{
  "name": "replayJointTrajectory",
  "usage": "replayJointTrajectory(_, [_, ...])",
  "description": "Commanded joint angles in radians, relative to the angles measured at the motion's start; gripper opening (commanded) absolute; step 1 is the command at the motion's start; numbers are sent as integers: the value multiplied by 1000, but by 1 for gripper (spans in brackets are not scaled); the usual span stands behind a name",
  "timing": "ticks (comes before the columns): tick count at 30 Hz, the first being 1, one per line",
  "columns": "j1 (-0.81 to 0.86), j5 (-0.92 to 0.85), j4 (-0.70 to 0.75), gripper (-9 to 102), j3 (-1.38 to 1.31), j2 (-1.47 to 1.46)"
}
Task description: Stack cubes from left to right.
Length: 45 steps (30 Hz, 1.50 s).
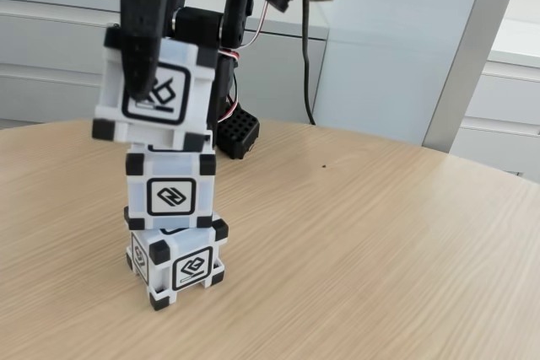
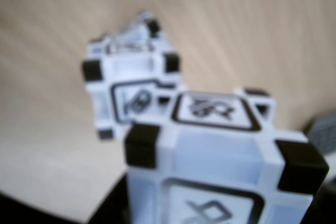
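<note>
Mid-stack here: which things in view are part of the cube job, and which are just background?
Job:
- top cube, held in the gripper, over the stack
- middle cube
- bottom cube

Background:
- black perforated block behind the stack
- black cable
- small dark speck on the wooden table

- In the fixed view, bare wooden table [image 1: 380, 242] lies open right of the two stacked cubes [image 1: 173, 229].
- The arm's base [image 1: 238, 131] stands just behind the stack.
- The held cube [image 1: 156, 90] hangs over the stack.
</note>
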Motion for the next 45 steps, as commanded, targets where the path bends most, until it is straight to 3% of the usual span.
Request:
replayJointTrajectory(1, [9, 17, 3, 0, -41, 18])
replayJointTrajectory(11, [9, 14, 5, 0, -43, 72])
replayJointTrajectory(16, [9, 20, 75, 0, -43, 135])
replayJointTrajectory(31, [9, 71, 150, 0, -46, 29])
replayJointTrajectory(45, [9, 110, 261, 0, -359, -129])
